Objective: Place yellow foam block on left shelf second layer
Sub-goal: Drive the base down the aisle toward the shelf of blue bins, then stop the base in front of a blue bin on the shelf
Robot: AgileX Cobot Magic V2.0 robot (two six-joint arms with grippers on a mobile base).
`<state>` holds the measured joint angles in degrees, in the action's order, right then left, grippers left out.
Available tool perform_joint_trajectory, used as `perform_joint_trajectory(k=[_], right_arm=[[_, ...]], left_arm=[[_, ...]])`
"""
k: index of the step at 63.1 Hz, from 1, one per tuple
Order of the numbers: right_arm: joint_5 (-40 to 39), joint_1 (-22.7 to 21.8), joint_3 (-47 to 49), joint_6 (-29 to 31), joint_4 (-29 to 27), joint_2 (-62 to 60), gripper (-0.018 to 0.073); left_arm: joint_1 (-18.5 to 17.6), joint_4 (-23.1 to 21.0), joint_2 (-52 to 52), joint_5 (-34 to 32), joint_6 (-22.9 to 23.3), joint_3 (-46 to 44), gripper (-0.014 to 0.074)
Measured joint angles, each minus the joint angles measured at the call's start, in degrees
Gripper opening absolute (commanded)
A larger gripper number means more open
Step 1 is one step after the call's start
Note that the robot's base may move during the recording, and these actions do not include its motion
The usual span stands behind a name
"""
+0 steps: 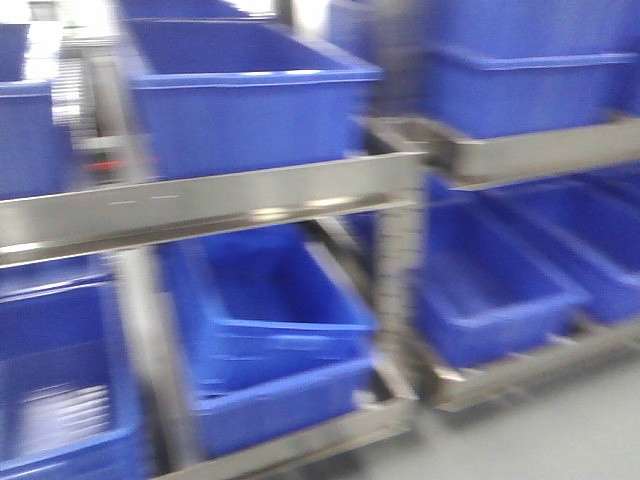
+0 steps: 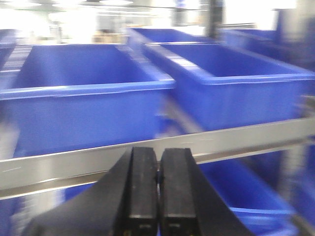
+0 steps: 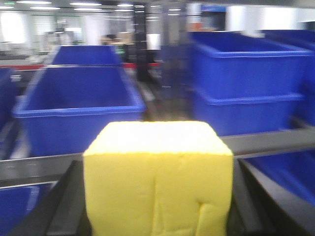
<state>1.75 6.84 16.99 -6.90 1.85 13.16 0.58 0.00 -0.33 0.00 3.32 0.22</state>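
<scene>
1 yellow foam block (image 3: 157, 182) fills the lower middle of the right wrist view, pinched by the right gripper (image 3: 160, 211). A dark finger (image 3: 59, 211) presses against its left face and another against its right face. The foam shows shallow creases low on its front. The block sits upright with its pale top face level, held in the air in front of a steel rail (image 3: 275, 140). Beyond that rail 1 open blue bin (image 3: 78, 113) stands on the left and 2 stacked blue bins (image 3: 246, 83) stand on the right, all soft with blur.

In the left wrist view the left gripper (image 2: 158, 191) has its 2 black fingers (image 2: 142, 187) pressed together, with only a thin seam showing between them. It faces a steel crossbar (image 2: 236, 140) that carries 2 wide blue tubs (image 2: 83, 113) side by side, and more blue plastic shows below the bar.

The front view is heavily blurred. It shows the left shelf (image 1: 200, 205) with a blue crate (image 1: 250, 110) on its upper level and lower blue crates (image 1: 280, 330) on the level beneath. The right shelf (image 1: 540, 150) stands just beside it, also loaded with blue containers
</scene>
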Motion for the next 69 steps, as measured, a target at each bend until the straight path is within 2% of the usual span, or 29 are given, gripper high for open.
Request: perform_joint_trajectory(k=[69], right_arm=[[0.00,0.00,0.00,0.00,0.00,0.00,0.0501]], left_arm=[[0.00,0.00,0.00,0.00,0.00,0.00,0.0124]])
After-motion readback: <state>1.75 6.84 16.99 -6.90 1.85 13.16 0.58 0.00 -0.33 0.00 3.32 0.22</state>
